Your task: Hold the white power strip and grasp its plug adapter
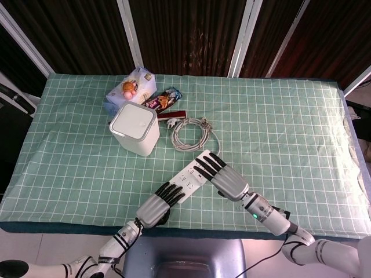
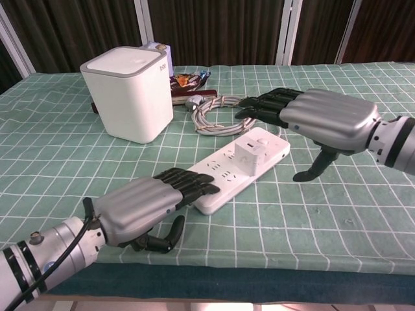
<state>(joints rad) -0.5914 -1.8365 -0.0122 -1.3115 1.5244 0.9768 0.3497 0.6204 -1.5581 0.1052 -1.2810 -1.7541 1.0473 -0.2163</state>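
The white power strip (image 2: 224, 181) lies slantwise on the green checked cloth, also seen in the head view (image 1: 190, 174). Its white cube plug adapter (image 2: 251, 154) stands on the far end. My left hand (image 2: 133, 208) lies at the near table edge, its fingers (image 2: 191, 183) flat on the strip's near end and its thumb down on the cloth. My right hand (image 2: 321, 116) hovers open above the strip's far end, fingers stretched out over the adapter without touching it. In the head view the right hand (image 1: 226, 176) hides the adapter, and the left hand (image 1: 155, 207) sits by the front edge.
A white box appliance (image 2: 130, 100) stands left of the strip. The strip's coiled grey cable (image 2: 224, 111) lies behind it, with snack packets (image 1: 136, 86) and dark wrappers (image 1: 165, 99) further back. The table's front edge runs just under my left hand.
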